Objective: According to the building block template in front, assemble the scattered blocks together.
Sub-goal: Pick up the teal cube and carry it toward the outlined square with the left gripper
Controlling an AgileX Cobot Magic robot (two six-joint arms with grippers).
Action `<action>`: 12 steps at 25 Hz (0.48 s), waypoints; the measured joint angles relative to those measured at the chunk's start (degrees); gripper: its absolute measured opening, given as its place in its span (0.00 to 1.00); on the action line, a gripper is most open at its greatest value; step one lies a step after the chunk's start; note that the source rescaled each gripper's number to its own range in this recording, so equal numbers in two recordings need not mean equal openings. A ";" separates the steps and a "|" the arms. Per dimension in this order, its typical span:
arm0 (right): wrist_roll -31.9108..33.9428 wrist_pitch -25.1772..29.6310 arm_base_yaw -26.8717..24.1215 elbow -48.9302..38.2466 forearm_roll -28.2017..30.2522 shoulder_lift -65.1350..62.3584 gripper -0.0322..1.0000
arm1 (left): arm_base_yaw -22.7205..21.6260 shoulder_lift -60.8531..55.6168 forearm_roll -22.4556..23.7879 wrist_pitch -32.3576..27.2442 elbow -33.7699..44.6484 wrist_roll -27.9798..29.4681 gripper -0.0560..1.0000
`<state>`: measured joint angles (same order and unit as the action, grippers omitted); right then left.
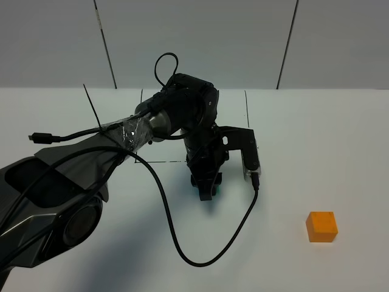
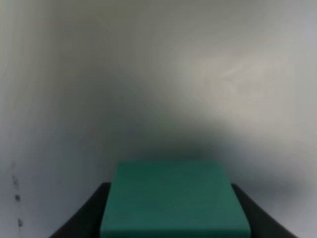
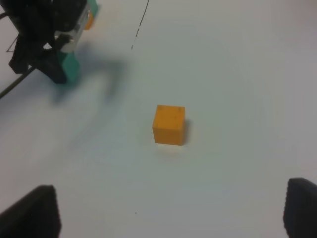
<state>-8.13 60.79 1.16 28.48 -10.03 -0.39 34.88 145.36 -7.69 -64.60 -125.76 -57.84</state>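
My left gripper (image 1: 206,182) reaches to the table's middle and is shut on the teal cube (image 1: 208,194). The cube fills the space between the fingers in the left wrist view (image 2: 173,203), at or just above the table. The orange cube (image 1: 321,226) lies alone at the front right, well apart from the teal one. In the right wrist view it (image 3: 169,124) lies ahead of my open, empty right gripper (image 3: 168,218). The template's thin black frame line (image 1: 246,112) shows behind the left arm. Its cubes are hidden there; a sliver of orange and teal (image 3: 89,18) shows in the right wrist view.
The left arm's black cable (image 1: 173,234) loops over the table in front of the gripper. A second cable with a plug (image 1: 41,137) hangs at the left. The white table (image 1: 316,140) meets a white panelled wall at the back.
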 joint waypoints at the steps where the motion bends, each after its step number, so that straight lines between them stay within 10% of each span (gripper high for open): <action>1: 0.00 0.00 0.00 0.00 0.00 0.00 0.80 | 0.00 0.06 -0.23 -0.16 0.00 -0.22 0.05; 12: -0.03 0.00 0.00 0.00 0.00 0.00 0.80 | 0.00 0.06 1.53 -1.19 0.00 -0.33 0.05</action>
<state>-8.16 60.79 1.16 28.48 -10.03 -0.39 34.88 145.43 -6.16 -65.79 -125.76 -58.17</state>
